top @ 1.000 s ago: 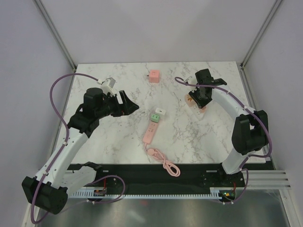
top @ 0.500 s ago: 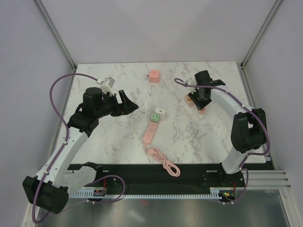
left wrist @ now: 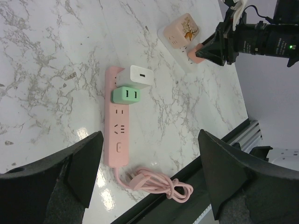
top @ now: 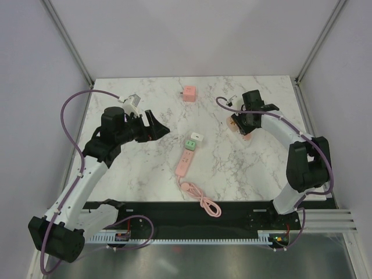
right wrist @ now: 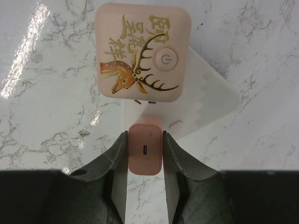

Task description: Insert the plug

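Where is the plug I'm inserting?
Right wrist view: the pink plug is clamped in the right pincer, over the white strip, beside the deer-print block.

Marble table (top: 128, 174): pink power strip (top: 184, 163), cord (top: 203, 200) coiled near edge; pink cube (top: 189, 93) far; white strip (right wrist: 210, 100) right.

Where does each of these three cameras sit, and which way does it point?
Top external: above and behind the arm bases, looking down on the marble table; both whole arms, left claw and right claw show.
Left wrist: on the left arm, facing across the table at the pink power strip; its open fingers frame the bottom.
Right wrist: looks down past its own fingers gripping a pink plug, beside the deer-print adapter.
Shared: both wrist views show that plug and adapter.
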`<state>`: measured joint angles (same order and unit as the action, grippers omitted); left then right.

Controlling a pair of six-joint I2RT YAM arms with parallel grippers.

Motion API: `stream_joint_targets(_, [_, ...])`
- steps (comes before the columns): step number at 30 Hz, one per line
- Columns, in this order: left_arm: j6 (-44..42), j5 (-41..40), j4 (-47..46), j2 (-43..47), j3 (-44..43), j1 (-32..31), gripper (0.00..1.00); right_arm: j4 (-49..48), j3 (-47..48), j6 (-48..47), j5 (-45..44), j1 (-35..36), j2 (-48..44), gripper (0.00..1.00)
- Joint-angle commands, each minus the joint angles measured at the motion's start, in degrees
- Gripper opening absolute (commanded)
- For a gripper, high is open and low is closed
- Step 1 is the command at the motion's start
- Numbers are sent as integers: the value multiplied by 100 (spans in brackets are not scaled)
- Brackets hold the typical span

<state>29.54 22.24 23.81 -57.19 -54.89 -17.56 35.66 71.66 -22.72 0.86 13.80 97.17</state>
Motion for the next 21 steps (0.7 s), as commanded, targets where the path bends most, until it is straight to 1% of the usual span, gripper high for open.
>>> stream_joint_targets(1, [69, 132, -237, -20, 75, 42, 89, -5, -608, 22, 133, -316, 84, 0])
stream_joint_targets(6, [140, 263, -307, -90, 93, 77, 89, -463, -1171, 267, 230, -527, -303, 0])
stream_joint_targets(10, [210, 395, -386, -152, 119, 104, 88, -1094, -1671, 330, 397, -694, -715, 0])
stream_joint_targets(14, [263, 465, -447, -161, 172, 113, 88, -1719, -2321, 435, 213, -800, -971, 0])
stream_joint_targets(15, [272, 474, -456, -170, 172, 113, 88, -1903, -2393, 540, 204, -896, -989, 0])
stream_joint_targets(21, [315, 518, -500, -179, 181, 139, 88, -2150, -2560, 567, 283, -1099, -998, 0])
